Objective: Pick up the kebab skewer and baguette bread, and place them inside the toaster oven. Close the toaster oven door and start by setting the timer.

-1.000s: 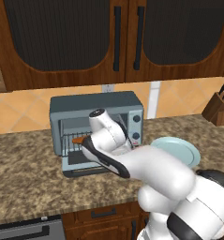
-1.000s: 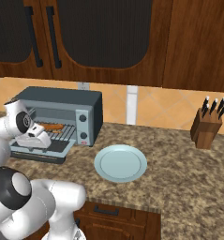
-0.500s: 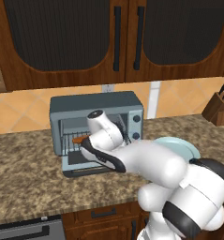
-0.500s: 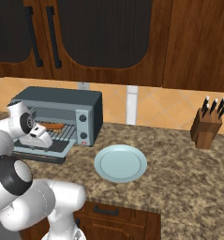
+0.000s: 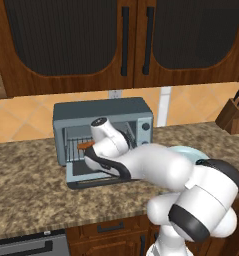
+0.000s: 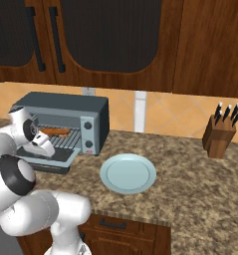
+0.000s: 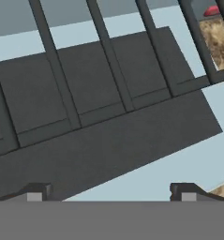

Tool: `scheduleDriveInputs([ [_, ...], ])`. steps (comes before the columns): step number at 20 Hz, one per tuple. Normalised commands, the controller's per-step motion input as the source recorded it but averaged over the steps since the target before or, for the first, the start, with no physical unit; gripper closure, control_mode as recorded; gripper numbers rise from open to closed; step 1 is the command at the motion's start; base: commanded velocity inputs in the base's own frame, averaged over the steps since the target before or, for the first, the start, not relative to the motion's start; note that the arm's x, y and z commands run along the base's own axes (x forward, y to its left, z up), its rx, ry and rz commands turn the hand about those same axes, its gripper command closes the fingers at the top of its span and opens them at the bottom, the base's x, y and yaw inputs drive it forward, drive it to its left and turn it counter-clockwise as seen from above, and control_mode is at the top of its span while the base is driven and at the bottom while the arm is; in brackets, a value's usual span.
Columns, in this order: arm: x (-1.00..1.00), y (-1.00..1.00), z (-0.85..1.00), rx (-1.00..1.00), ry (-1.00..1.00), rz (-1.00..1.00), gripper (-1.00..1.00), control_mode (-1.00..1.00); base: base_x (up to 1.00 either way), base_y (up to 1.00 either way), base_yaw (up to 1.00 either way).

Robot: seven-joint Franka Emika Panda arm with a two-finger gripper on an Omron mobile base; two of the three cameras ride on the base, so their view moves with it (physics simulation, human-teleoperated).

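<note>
Right now we see the toaster oven (image 5: 103, 112) standing on the speckled brown tabletop (image 5: 31, 195), against the tiled back wall and under the dark wood cabinets (image 5: 126, 40). It is a boxy grey-blue metal case with a wire rack (image 6: 65, 141) inside and a knob panel (image 6: 88, 135) on its right-hand side carrying two dark knobs and a small red mark at the bottom. The toaster oven door (image 6: 51, 159) is folded down flat in front of the oven, hinged on its lower edge, its dark glass window facing up.

On the rack inside the oven lies the baguette bread (image 6: 55, 131), an orange-brown loaf with rounded ends, lengthwise across the opening; from the left base view only its left end shows beside our arm. We cannot make out the kebab skewer inside the oven.

Our tool (image 7: 111, 193) hovers just in front of the oven mouth, over the lowered door, with its two dark tips spread wide and nothing between them. From the hand view it looks down on the door's dark window and the rack bars beyond it.

To the right of the oven a pale blue plate (image 6: 128, 173) rests on the tabletop, and well to the right of that a wooden knife block (image 6: 220, 137) stands near the wall.
</note>
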Motion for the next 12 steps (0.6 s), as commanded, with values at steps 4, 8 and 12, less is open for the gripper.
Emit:
scheduleDriveInputs([
  [4, 0.16, 0.00, 0.00, 0.00, -0.01, -0.17, -1.00, -1.00, 0.00, 0.00, 0.00],
  [8, 0.29, 0.00, 0.00, 0.00, 0.00, -0.18, -1.00, -1.00, 0.00, 0.00, 0.00],
  [12, 0.34, -0.12, 0.00, 0.00, 0.00, -0.18, -1.00, -1.00, 0.00, 0.00, 0.00],
])
